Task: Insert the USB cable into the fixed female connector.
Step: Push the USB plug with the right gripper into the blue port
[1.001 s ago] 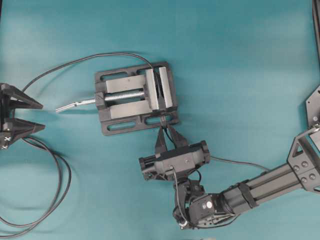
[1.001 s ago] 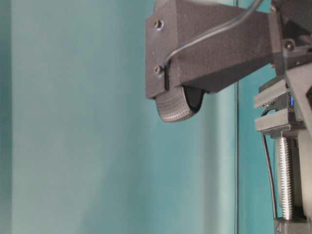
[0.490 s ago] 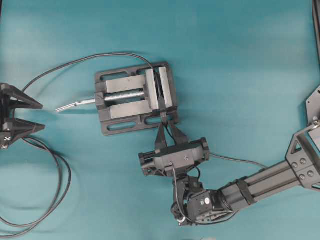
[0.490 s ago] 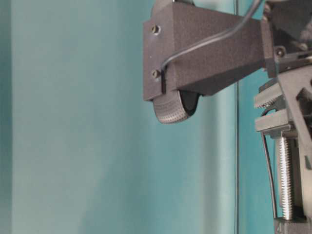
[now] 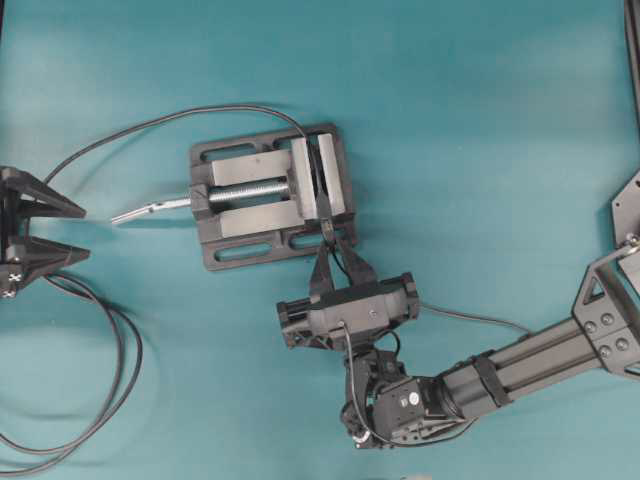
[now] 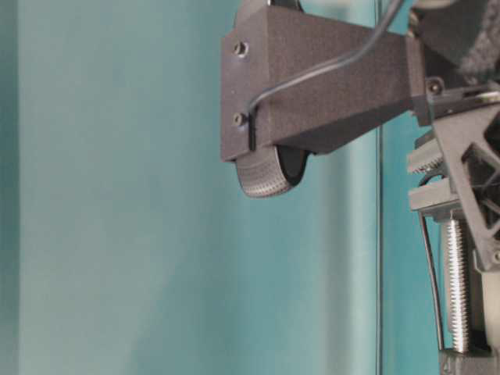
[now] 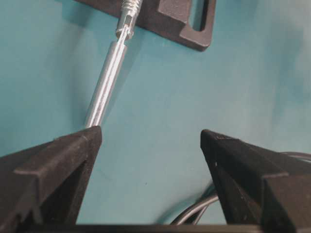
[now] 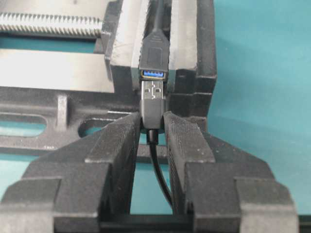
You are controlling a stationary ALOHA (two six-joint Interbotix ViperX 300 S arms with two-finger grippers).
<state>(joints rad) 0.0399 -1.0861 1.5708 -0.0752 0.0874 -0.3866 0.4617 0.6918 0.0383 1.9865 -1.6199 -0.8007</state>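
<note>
In the right wrist view my right gripper (image 8: 153, 120) is shut on the dark plug of the USB cable (image 8: 152, 108), whose thin lead runs back between the fingers. Its metal tip (image 8: 153, 90) stands right at the blue mouth of the fixed female connector (image 8: 154, 53), with most of the metal showing. That socket is clamped upright between the jaws of the grey vise (image 8: 58, 68). From overhead, the right gripper (image 5: 334, 252) sits at the vise's (image 5: 240, 215) near edge. My left gripper (image 5: 82, 232) rests open at the table's left edge, holding nothing.
The vise's silver screw handle (image 7: 109, 77) points toward the left gripper (image 7: 150, 133). The thicker black cable (image 5: 110, 390) loops over the teal table at the lower left and arcs into the vise's top. The right arm's link (image 5: 530, 360) crosses the lower right.
My right gripper has crept toward the vise with the plug, so the tip is closer to the socket. The left gripper has stayed still and open.
</note>
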